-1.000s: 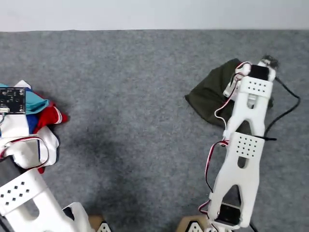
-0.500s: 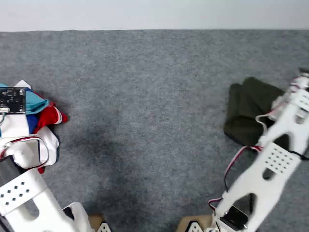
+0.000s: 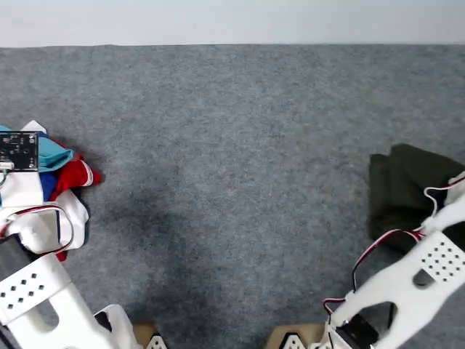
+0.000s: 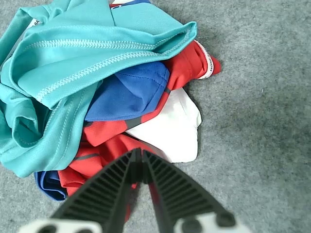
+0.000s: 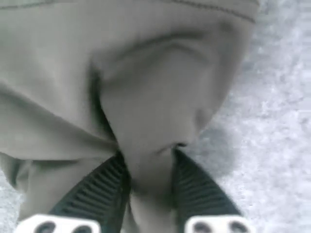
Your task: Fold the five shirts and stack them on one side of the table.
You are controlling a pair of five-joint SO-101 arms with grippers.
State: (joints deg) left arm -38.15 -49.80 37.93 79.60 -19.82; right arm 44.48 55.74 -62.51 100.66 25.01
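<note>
Closest to me, at the near edge of the table, both arms rise from their bases: the left arm (image 3: 33,291) leans out toward the left side and the right arm (image 3: 421,273) slants off to the right. My left gripper (image 4: 141,158) is clenched, its two ribbed fingers pressed together tip to tip, and it hangs right over the near side of the pile (image 3: 62,178). The tips meet above the seam where red and white cloth touch, and I cannot tell whether they have caught any fabric. My right gripper (image 5: 148,165) is grasping the dark shirt (image 3: 407,189): a thick fold of olive cloth is pinched between its fingers, and the rest of the garment bunches up in soft creases just past them. On the overhead camera that shirt sits at the right edge of the grey mat (image 3: 232,145), partly tucked under the right arm's wrist. The pile lies on the left side, well apart from it. It is a loose heap, nothing folded. A white shirt (image 4: 170,131) is nearest the left gripper, with a red shirt (image 4: 187,65) running through the heap and poking out at its side. A blue shirt (image 4: 129,92) is wedged in the middle, and a teal shirt (image 4: 87,48) is draped over the top and far side, its stitched hem showing. Beyond the clothes the mat runs back to a pale wall (image 3: 232,22).
</note>
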